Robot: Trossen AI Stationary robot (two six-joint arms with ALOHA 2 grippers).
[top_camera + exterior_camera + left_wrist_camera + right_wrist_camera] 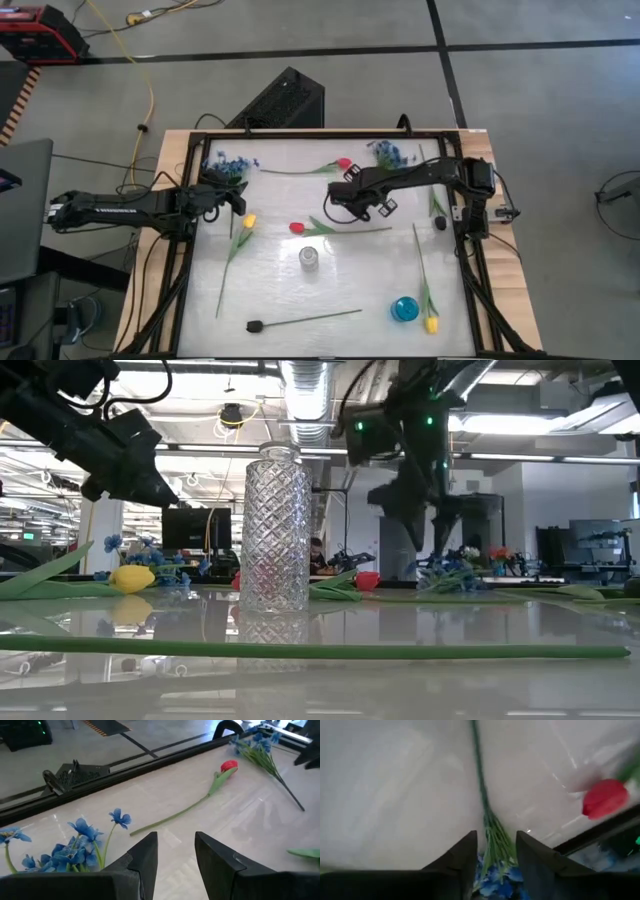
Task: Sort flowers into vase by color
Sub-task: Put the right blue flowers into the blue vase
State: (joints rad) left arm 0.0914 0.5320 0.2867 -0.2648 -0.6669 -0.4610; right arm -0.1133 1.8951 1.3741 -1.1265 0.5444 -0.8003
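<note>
Both arms over the worktop [270,300], flowers scattered, vases empty.

Left gripper [236,199] at left-centre of the high view, jaws released with nothing between them, beside the blue spray [228,163] at upper left; the yellow tulip [248,221] lies just below it. Right gripper [340,203] hovers at centre, above the red tulip [297,228], jaws apart and empty; its wrist view looks down on a second blue spray [496,865] between the fingers. Another red tulip [345,163] lies at upper centre, a third blue spray [386,153] upper right. Clear glass vase [309,257] stands mid-worktop, blue vase [404,309] lower right, next to a second yellow tulip [431,324]. Black-headed stem [256,325] lies along the bottom.
</note>
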